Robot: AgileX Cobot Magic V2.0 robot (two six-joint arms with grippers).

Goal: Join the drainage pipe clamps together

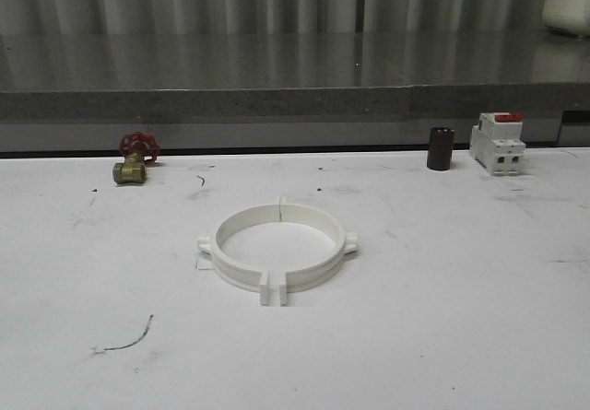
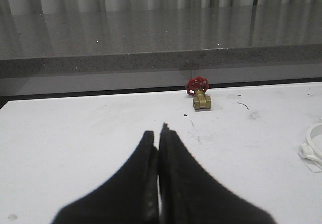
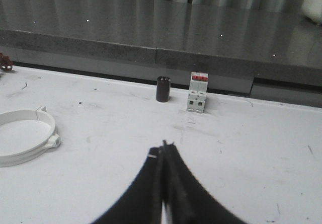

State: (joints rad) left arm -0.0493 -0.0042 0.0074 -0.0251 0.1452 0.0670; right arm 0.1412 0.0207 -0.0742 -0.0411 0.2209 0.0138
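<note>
Lying mid-tabletop (image 1: pixel 433 336), the two pipe clamps (image 1: pixel 277 244) meet flange to flange as a full ring, apparently already joined. Both the left gripper (image 2: pixel 160 133) and right gripper (image 3: pixel 163 151) are pressed together, empty and well apart from it. No writing is readable anywhere.

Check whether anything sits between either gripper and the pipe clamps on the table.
Nothing visible does. The drainage pipe clamps lie mid-table as a ring, with bare table around them. The brass valve, dark cylinder and breaker stand along the far edge. The left gripper and right gripper have shut jaws.
</note>
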